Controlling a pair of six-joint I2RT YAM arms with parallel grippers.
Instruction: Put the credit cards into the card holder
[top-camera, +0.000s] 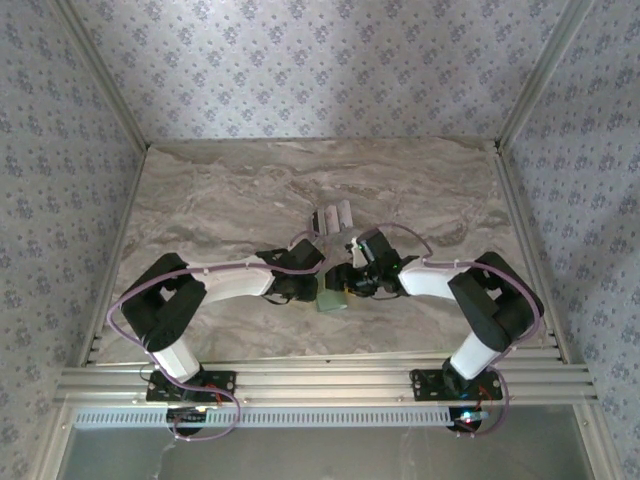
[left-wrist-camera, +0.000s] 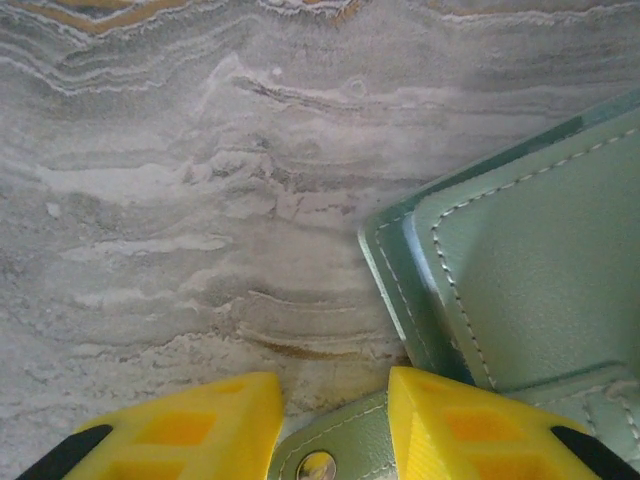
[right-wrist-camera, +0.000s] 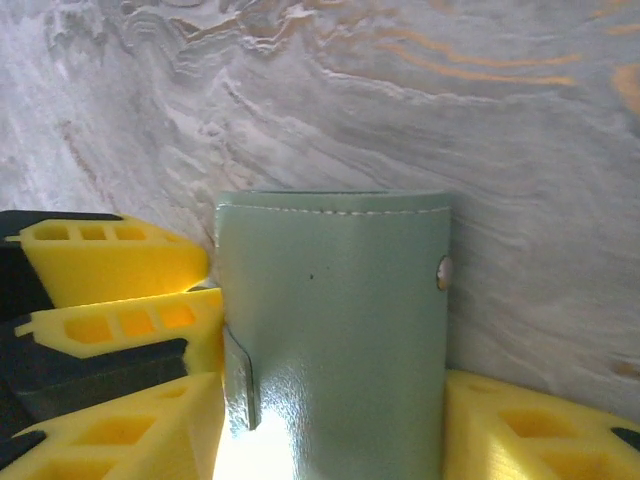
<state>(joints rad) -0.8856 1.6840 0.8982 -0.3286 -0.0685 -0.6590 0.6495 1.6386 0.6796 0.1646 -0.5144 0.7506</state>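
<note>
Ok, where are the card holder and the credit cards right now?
card holder (right-wrist-camera: 335, 340): right wrist view, middle of its pale green face.
credit cards (top-camera: 334, 216): top external view, centre of the small group lying on the table beyond both arms.

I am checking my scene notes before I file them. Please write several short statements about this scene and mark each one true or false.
1. The card holder is pale green with stitched edges. True.
2. All the credit cards are inside it. False: cards lie on the table, beyond the grippers.
3. The card holder stands between the fingers of the right gripper. True.
4. The left gripper hangs far from the card holder. False: the holder's snap strap lies between its fingers.
</note>
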